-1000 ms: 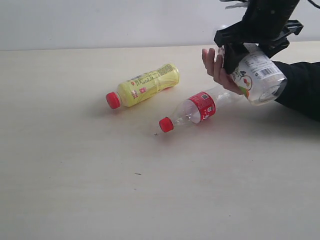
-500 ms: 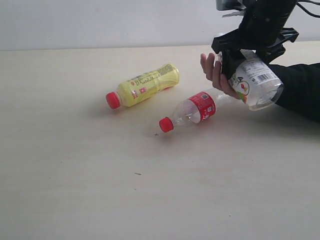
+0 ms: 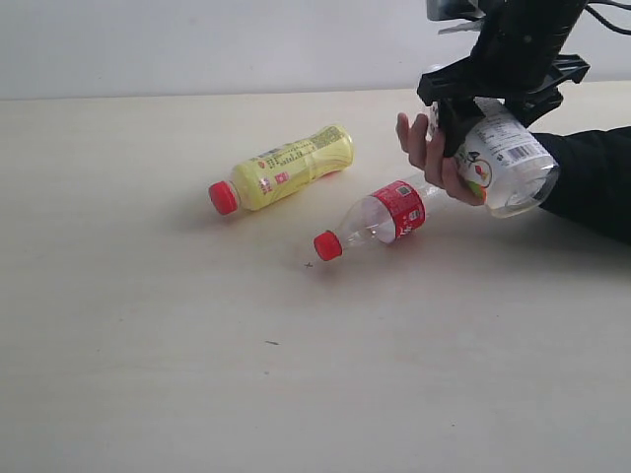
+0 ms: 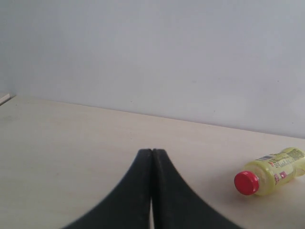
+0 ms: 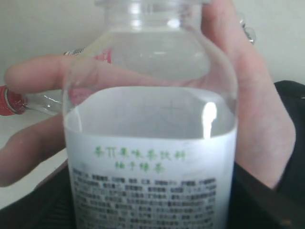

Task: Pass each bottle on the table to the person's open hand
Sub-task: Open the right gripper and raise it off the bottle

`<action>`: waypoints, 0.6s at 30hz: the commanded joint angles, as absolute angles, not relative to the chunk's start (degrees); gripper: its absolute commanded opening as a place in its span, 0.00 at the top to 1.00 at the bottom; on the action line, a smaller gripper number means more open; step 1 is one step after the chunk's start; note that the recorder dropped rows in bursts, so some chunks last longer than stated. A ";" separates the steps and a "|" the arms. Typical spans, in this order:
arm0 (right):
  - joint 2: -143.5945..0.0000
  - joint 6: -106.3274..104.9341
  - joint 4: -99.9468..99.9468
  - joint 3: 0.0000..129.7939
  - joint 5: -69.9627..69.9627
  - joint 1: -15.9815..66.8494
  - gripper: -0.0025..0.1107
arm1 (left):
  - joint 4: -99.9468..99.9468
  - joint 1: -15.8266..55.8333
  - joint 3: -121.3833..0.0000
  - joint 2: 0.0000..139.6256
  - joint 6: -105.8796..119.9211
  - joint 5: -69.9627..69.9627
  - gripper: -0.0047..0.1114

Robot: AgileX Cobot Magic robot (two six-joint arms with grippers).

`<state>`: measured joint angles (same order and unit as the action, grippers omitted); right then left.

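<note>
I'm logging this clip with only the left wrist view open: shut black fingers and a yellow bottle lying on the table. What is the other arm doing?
Observer: In the exterior view the right gripper is raised at the far right, holding the white-label bottle against the person's hand.
Reviewer: Has the hand closed on it?
Observer: Partly. In the right wrist view the fingers curl behind the bottle, and the gripper is clamped on it.
Reviewer: Is only the yellow one left on the table?
Observer: No. Beside the yellow bottle, a clear red-label bottle lies on its side on the table, its base near the hand.
</note>
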<state>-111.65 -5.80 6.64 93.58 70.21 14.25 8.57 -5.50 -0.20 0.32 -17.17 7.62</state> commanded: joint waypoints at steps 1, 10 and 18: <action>-111.70 -5.81 6.59 94.09 69.96 14.00 0.34 | 8.80 -5.23 0.00 0.00 -17.05 7.57 0.96; -111.70 -5.81 6.49 94.09 69.96 14.00 0.23 | 8.80 -5.23 0.00 0.00 -17.05 7.57 0.96; -107.42 -5.90 4.48 103.77 69.96 14.00 0.23 | 8.80 -5.23 0.00 0.00 -17.05 7.57 0.96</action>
